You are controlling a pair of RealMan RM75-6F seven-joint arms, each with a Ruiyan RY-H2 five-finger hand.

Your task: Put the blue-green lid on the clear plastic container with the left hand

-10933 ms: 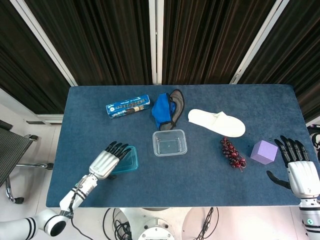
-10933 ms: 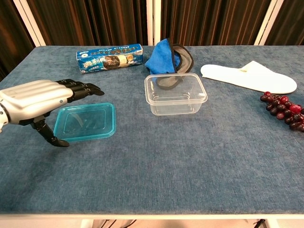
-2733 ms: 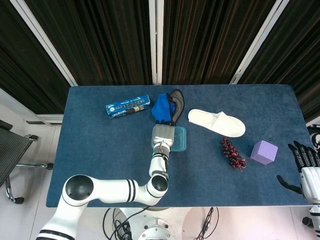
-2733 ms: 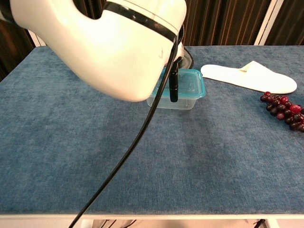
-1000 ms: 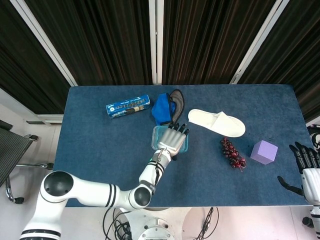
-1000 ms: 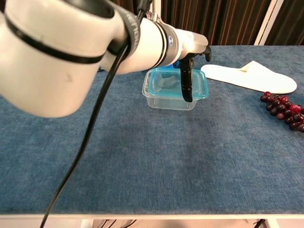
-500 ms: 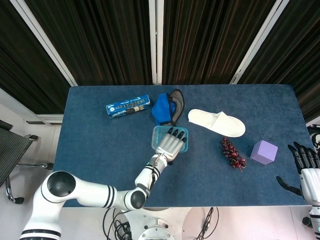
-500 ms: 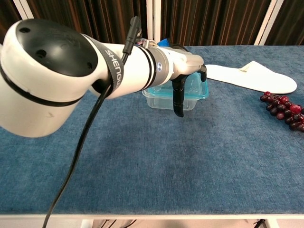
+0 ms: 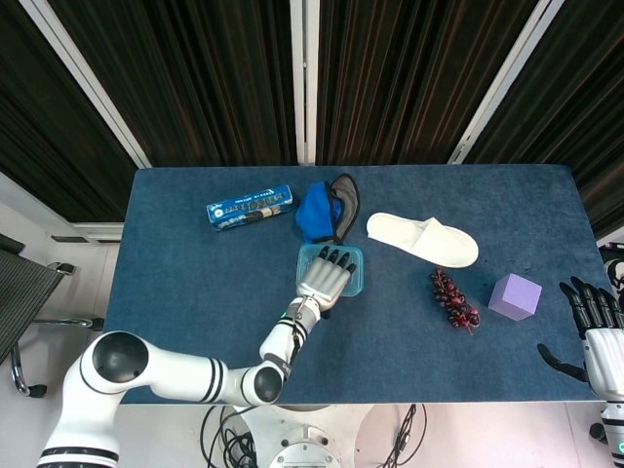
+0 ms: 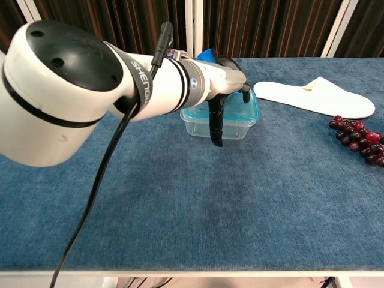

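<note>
Blue-green lid [image 9: 354, 265] is seated on top of the clear plastic container [image 10: 231, 127], mid-surface, just in front of the blue cloth [image 9: 317, 214].

Nearest the robot: right hand [image 9: 595, 331] is seen at the near right corner, over the blue surface [image 9: 195, 292], fingers spread, nothing held. It is seen in the head view only.

Left hand [image 9: 326, 278] is held palm-down above the lid, fingers [image 9: 336, 257] extended and apart, nothing gripped. In the chest view the thumb [image 10: 216, 126] hangs down in front of the container's near wall; contact with the lid or wall cannot be told. Left forearm [image 10: 138, 90] fills the left of the chest view, with a black cable [image 10: 90, 198] draped down from it.

Right of the container: grapes [image 9: 452, 298] well apart from it, purple cube [image 9: 515, 295] further right, near the right edge.

Further back: white slipper [image 9: 422, 239] lying flat, behind the grapes. Blue cloth is bunched against a dark-rimmed item [image 9: 347, 200], behind the container; touching or not cannot be told. Blue snack pack [image 9: 250, 208] lies at the far left, close beside the blue cloth.
</note>
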